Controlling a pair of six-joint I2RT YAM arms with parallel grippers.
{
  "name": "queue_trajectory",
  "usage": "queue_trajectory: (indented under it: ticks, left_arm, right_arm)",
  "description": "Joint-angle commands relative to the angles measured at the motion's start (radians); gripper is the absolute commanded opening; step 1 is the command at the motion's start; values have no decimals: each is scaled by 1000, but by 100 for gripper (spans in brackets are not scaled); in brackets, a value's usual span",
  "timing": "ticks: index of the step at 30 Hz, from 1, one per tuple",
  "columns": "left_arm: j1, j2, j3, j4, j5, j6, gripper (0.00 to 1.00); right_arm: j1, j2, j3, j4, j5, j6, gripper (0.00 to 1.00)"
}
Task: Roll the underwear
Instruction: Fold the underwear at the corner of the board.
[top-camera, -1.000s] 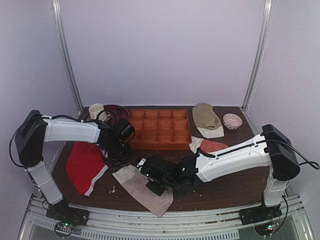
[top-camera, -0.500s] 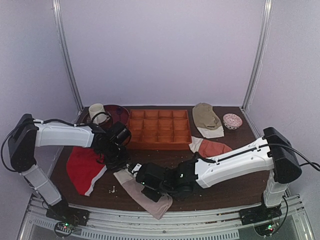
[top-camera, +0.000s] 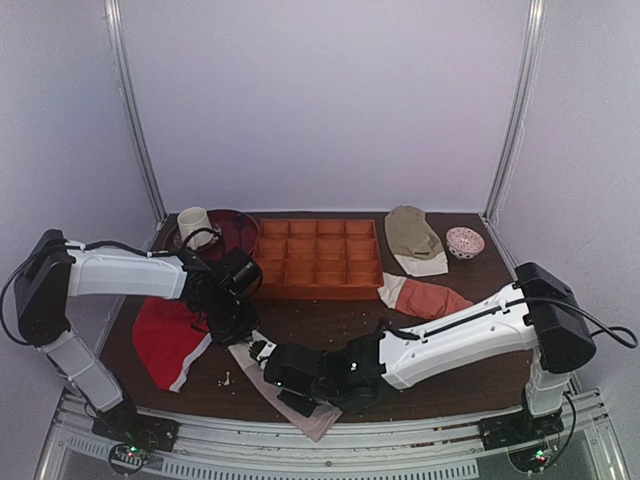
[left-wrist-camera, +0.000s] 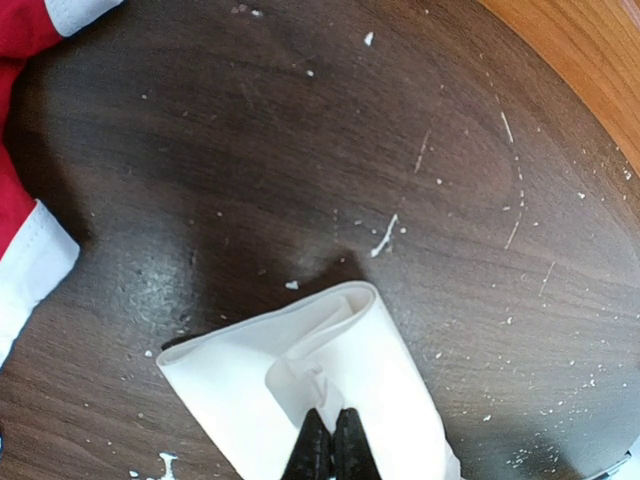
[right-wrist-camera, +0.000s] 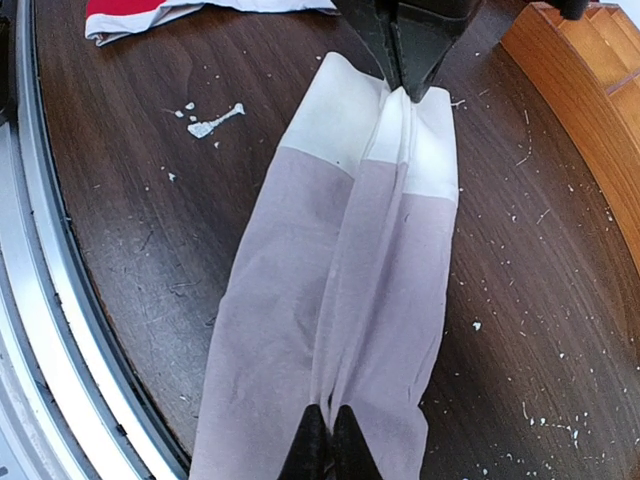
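Underwear (right-wrist-camera: 340, 270) stretched narrower; right arm (top-camera: 450, 335) shifted left.

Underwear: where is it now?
Top view: the underwear lies near the table's front edge, left of centre, right of the red garment, ends pinched by left gripper and right gripper.

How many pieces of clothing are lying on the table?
4: a red garment at left, the underwear front centre, an orange garment right of the tray, a beige garment back right. Some may be hidden.
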Motion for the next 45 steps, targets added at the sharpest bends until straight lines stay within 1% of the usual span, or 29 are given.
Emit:
queue_trajectory:
  ticks: [1, 16, 29, 45]
  left_arm:
    - [4, -4, -14, 15, -49, -8, 0]
    - [-9, -25, -30, 5, -54, -17, 0]
    - [-12, -66, -56, -7, -65, -28, 0]
    - [-19, -43, -55, -4, -61, -28, 0]
  right_arm:
    - [15, 26, 25, -37, -8, 21, 0]
    - [36, 35, 24, -33, -27, 36, 0]
    - [60, 40, 57, -48, -30, 38, 0]
    - [69, 92, 68, -42, -54, 52, 0]
